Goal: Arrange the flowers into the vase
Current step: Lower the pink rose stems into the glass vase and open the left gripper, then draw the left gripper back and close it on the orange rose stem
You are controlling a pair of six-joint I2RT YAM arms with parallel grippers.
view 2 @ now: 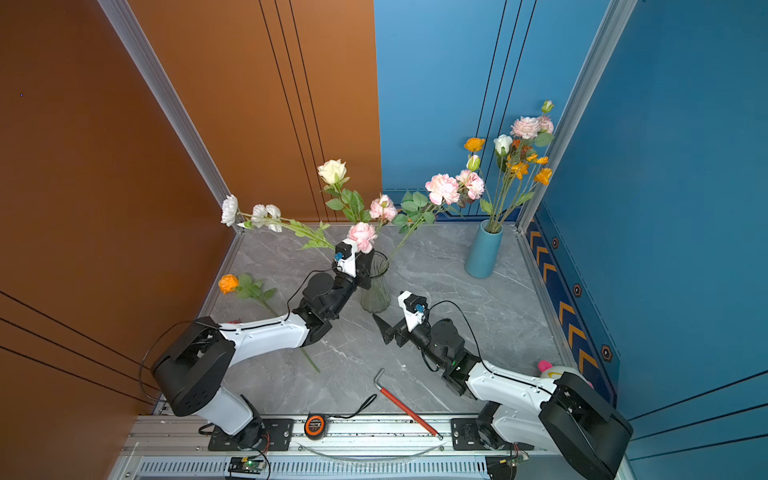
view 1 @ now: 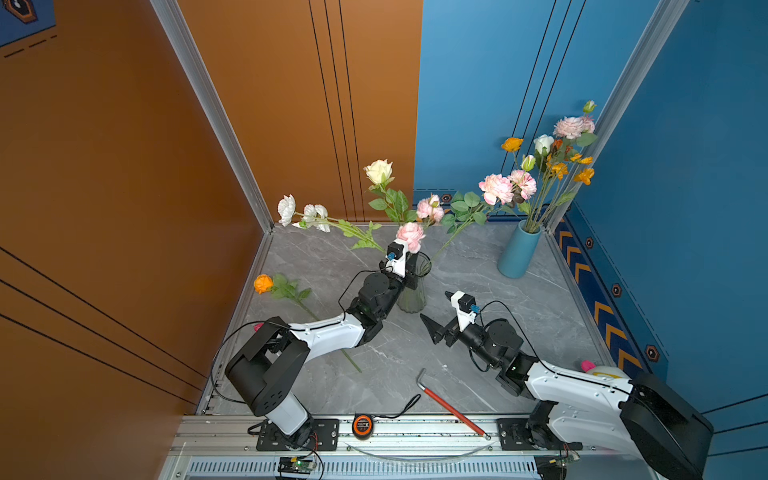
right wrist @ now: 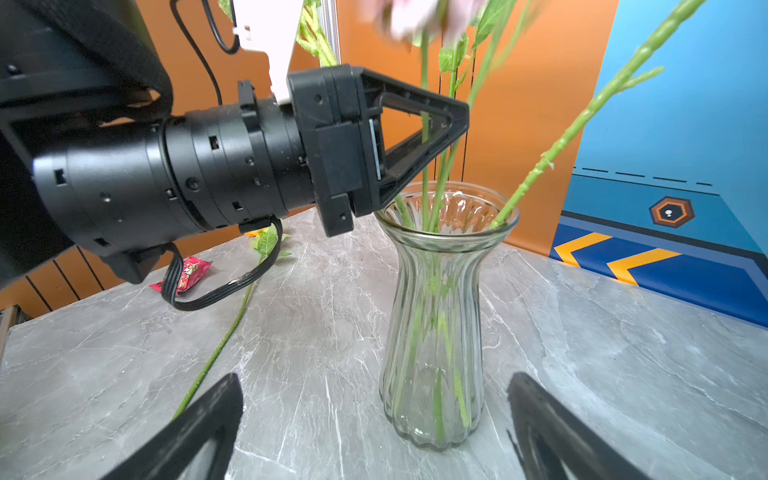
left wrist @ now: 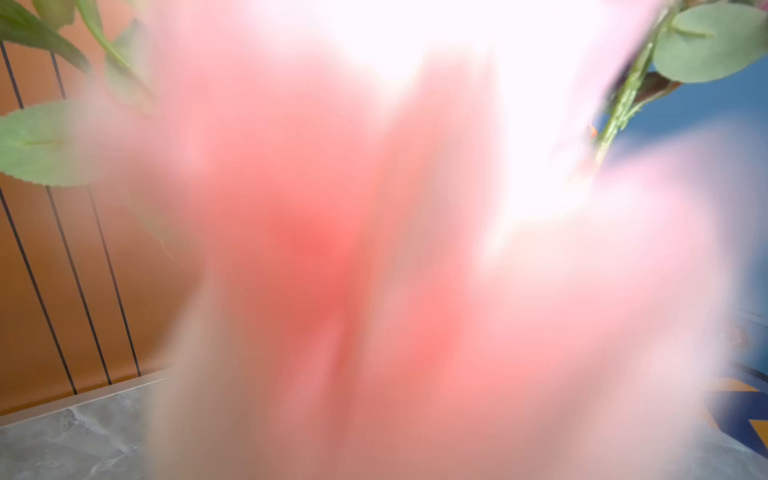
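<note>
The table (view 1: pixel 498 316) is grey marble with pale white veins. The orange-brown wall (view 1: pixel 124 166) is ruled with thin black lines. The blue wall (view 1: pixel 685 208) carries a dark blue band (view 1: pixel 602 316) of yellow-orange chevrons at its foot. The ribbed glass vase (right wrist: pixel 436 332) is clear, and the stems (right wrist: pixel 582 120) in it are green. Above it show a cream rose (view 1: pixel 378 171), white blooms (view 1: pixel 286 209) and a pink-and-white bloom (view 1: pixel 410 236). The orange rose (view 1: pixel 263 284) on the table has green leaves. The second vase (view 1: pixel 518 253) is teal. The left wrist view is a pink and white blur, probably petals (left wrist: pixel 332 270).
</note>
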